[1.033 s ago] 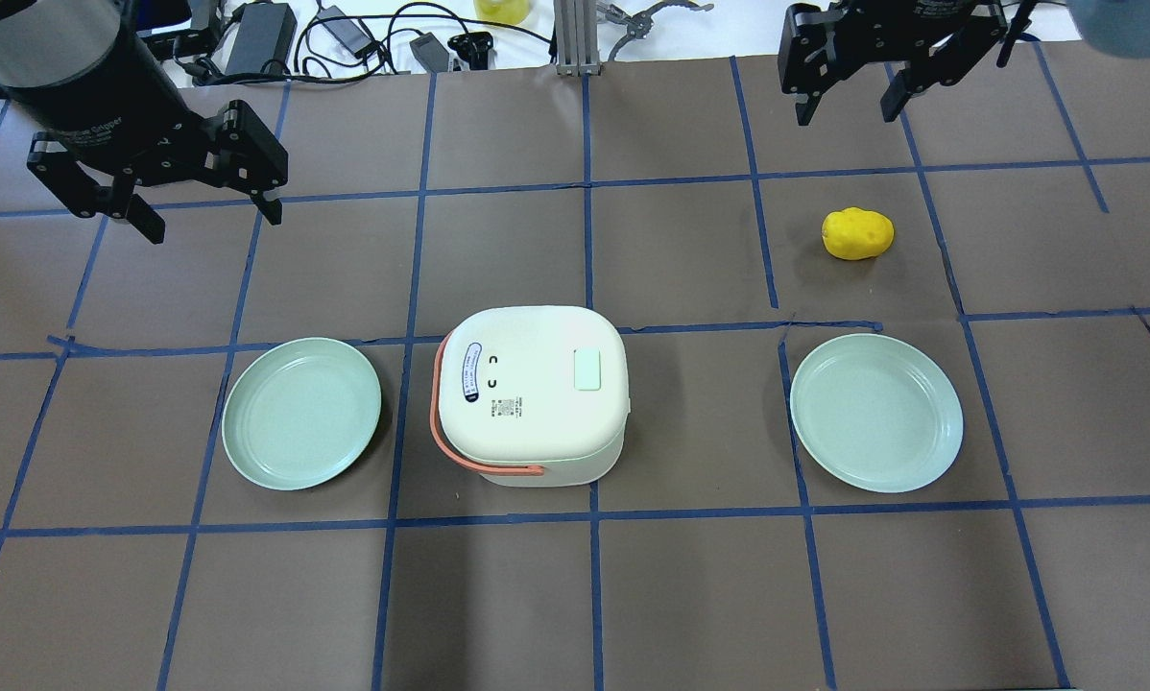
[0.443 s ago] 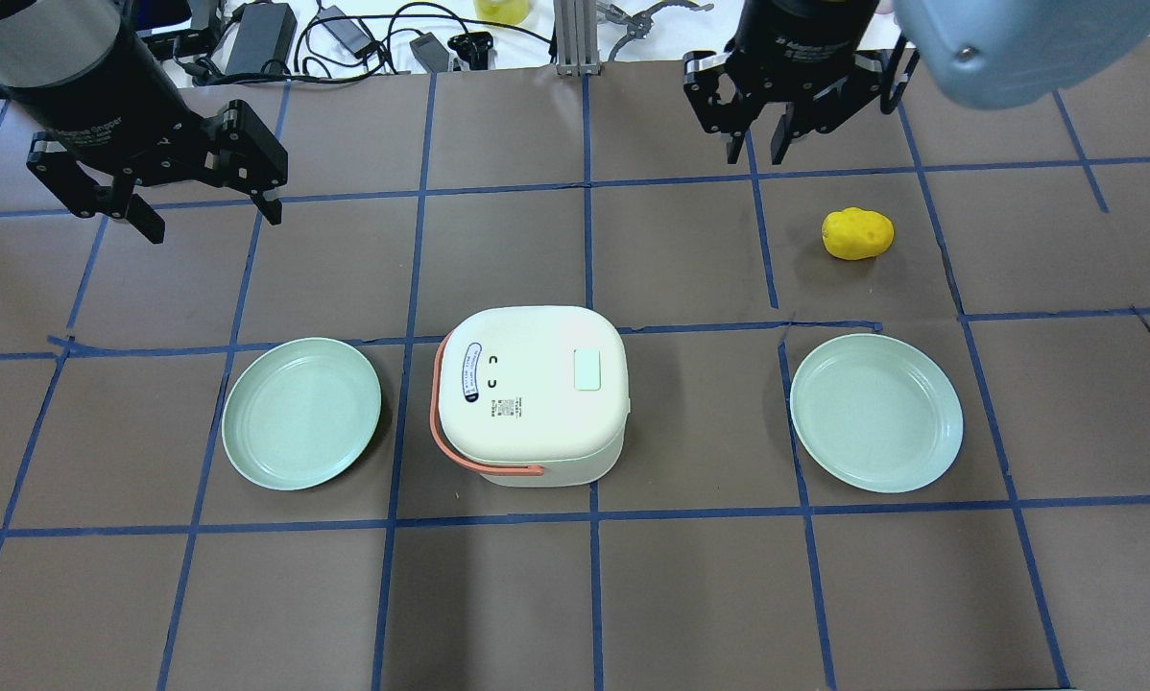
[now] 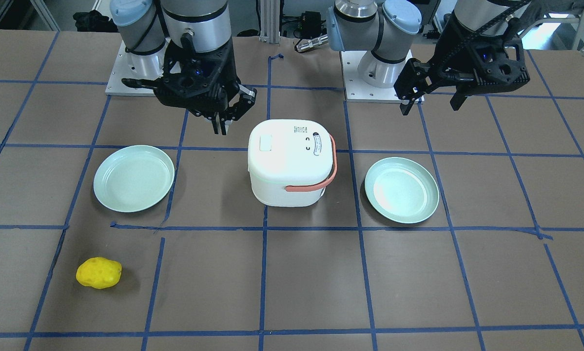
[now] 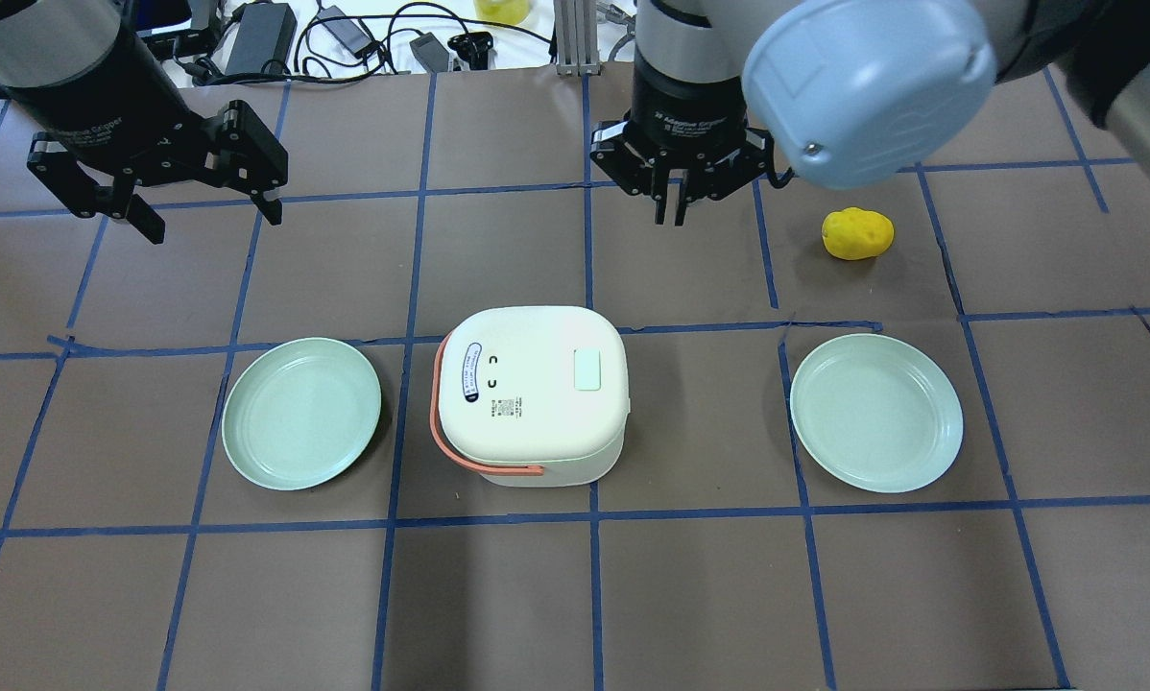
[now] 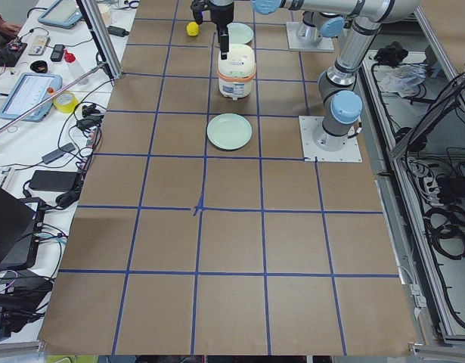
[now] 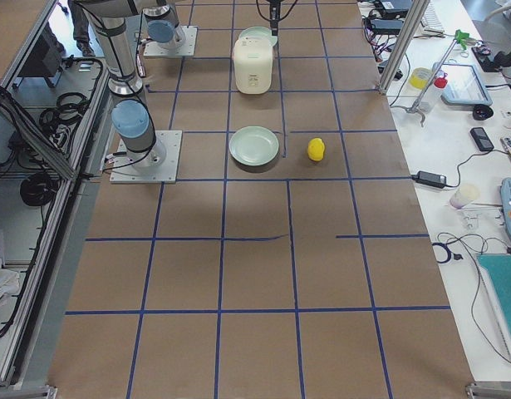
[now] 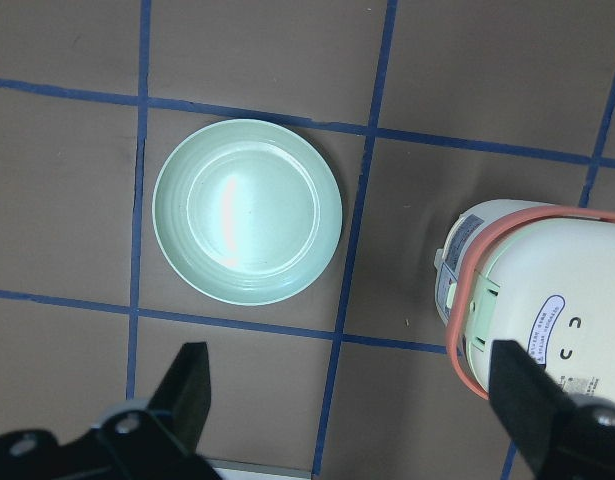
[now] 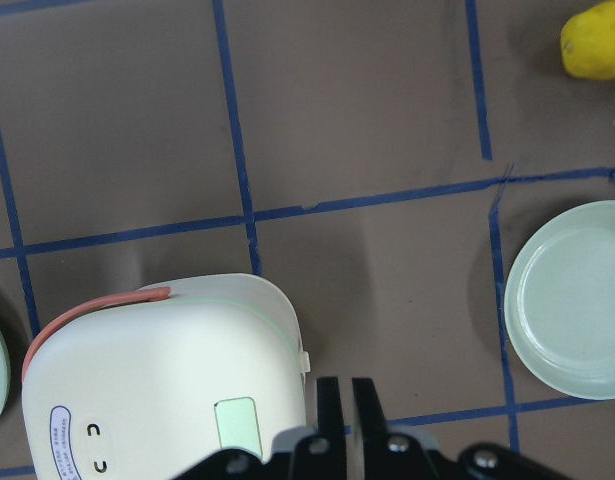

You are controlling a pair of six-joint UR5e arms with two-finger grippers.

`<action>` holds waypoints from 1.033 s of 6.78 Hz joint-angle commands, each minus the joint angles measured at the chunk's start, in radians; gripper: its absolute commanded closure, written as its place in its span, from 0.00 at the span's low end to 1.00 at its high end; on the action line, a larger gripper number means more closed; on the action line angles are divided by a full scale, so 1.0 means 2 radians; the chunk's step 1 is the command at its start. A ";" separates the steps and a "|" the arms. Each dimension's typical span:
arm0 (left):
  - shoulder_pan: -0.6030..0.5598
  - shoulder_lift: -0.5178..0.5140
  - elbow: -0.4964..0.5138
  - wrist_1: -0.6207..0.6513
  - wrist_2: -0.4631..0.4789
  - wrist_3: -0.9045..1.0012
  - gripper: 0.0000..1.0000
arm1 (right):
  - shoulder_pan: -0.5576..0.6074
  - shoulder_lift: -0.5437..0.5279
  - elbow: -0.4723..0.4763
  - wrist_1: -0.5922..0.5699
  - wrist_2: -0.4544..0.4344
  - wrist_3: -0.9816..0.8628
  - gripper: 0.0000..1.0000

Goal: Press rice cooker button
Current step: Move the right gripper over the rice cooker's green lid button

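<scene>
The white rice cooker [image 4: 527, 422] with an orange handle stands mid-table, its lid closed. Its pale green button [image 4: 586, 369] is on the lid's right part, and also shows in the front view [image 3: 265, 143] and in the right wrist view [image 8: 237, 422]. My right gripper [image 4: 671, 209] is shut and empty. It hangs above the table just beyond the cooker's far right corner and does not touch it [image 3: 220, 126]. My left gripper [image 4: 212, 223] is open and empty, far back on the left.
Two pale green plates lie on either side of the cooker, one on the left [image 4: 301, 413] and one on the right [image 4: 875, 413]. A yellow potato-like object [image 4: 857, 233] lies at the back right. Cables and adapters [image 4: 345, 34] lie past the table's far edge.
My right arm has swung left from the back right corner toward the cooker, and its fingers have closed. The left arm has not moved.
</scene>
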State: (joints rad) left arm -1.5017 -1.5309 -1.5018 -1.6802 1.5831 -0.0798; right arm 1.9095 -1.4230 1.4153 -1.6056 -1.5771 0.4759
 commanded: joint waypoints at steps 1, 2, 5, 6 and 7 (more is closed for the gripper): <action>0.001 0.000 0.000 -0.001 0.000 0.000 0.00 | 0.039 0.021 0.017 0.000 0.002 0.040 0.93; 0.000 0.000 0.000 -0.001 0.000 0.000 0.00 | 0.043 0.021 0.048 -0.020 0.003 0.039 0.97; 0.000 0.000 0.000 -0.001 0.000 0.000 0.00 | 0.069 0.020 0.123 -0.109 0.002 0.043 0.97; 0.000 0.000 0.000 -0.001 0.000 0.000 0.00 | 0.072 0.020 0.124 -0.108 0.002 0.043 0.97; 0.000 0.000 0.000 -0.001 0.000 0.000 0.00 | 0.072 0.021 0.125 -0.108 0.002 0.042 0.97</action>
State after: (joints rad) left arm -1.5017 -1.5309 -1.5018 -1.6812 1.5831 -0.0798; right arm 2.0503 -1.3816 1.6569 -1.8171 -1.5727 0.5606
